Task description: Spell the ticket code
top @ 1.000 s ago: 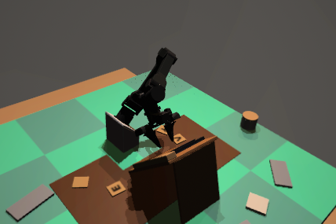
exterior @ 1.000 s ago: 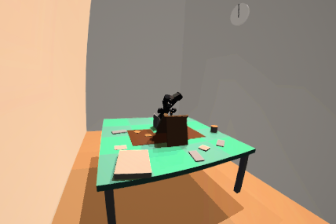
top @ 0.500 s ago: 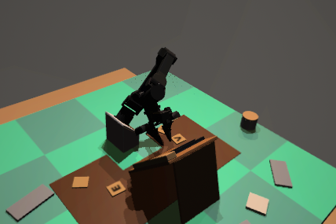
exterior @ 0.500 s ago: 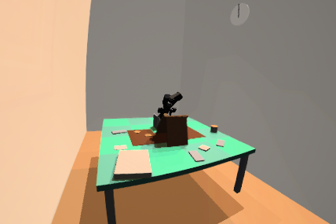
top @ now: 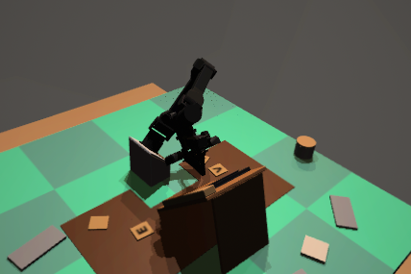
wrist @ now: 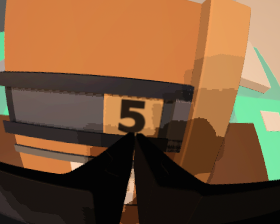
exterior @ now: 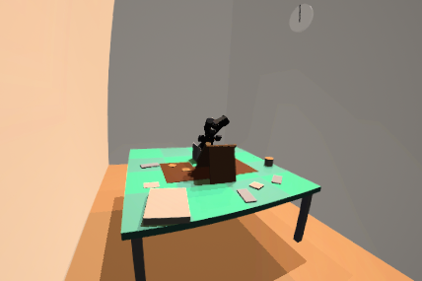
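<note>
The board (wrist: 101, 40) (top: 241, 224) leans upright, its back towards the top camera. In the wrist view a letter tile reading 5 (wrist: 132, 116) sits in the dark-edged rail (wrist: 56, 80), near its right end, with a short gap between it and the raised right edge. The rail's left part holds no tile. My gripper (wrist: 135, 139) (top: 204, 173) is shut and empty, its tips at the tile's lower edge. The ticket (wrist: 77, 166) is mostly hidden behind the fingers. A V tile (top: 218, 169) and an E tile (top: 142, 230) lie on the brown mat (top: 274, 188).
A tile with no readable letter (top: 99, 222) lies left of the E tile. Another tile lies partly hidden behind the gripper. A dark upright panel (top: 148, 163) stands beside the arm. A round canister (top: 305, 148), grey slabs (top: 37, 247) (top: 343, 211) and a large pale block (exterior: 168, 204) stand around.
</note>
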You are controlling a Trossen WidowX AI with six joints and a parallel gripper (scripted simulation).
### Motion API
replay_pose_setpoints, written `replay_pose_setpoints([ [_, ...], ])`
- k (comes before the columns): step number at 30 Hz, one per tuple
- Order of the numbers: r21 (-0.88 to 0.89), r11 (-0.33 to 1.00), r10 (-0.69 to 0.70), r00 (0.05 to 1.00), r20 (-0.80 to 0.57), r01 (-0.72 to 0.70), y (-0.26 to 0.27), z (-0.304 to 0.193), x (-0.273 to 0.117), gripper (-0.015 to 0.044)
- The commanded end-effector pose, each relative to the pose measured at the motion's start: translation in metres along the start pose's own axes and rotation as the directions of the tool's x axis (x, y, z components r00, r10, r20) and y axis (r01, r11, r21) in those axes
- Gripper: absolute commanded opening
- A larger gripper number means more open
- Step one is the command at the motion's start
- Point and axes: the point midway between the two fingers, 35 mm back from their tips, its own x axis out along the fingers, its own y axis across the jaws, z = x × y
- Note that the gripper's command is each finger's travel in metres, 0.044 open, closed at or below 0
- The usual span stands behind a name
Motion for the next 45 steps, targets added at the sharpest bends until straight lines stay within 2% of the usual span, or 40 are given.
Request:
replay_pose_setpoints([
  [1, 0.002, 1.0, -0.004, 1.0, -0.022, 0.004, 0.0, 0.002, 0.002, 0.0],
  [10, 0.003, 1.0, -0.026, 0.94, -0.34, 0.029, 0.01, 0.019, 0.018, 0.0],
  [19, -0.009, 1.0, -0.001, 0.774, -0.633, -0.006, 0.038, 0.023, 0.018, 0.0],
  [45, -0.009, 1.0, 0.0, 0.77, -0.638, -0.008, 0.038, 0.023, 0.027, 0.0],
])
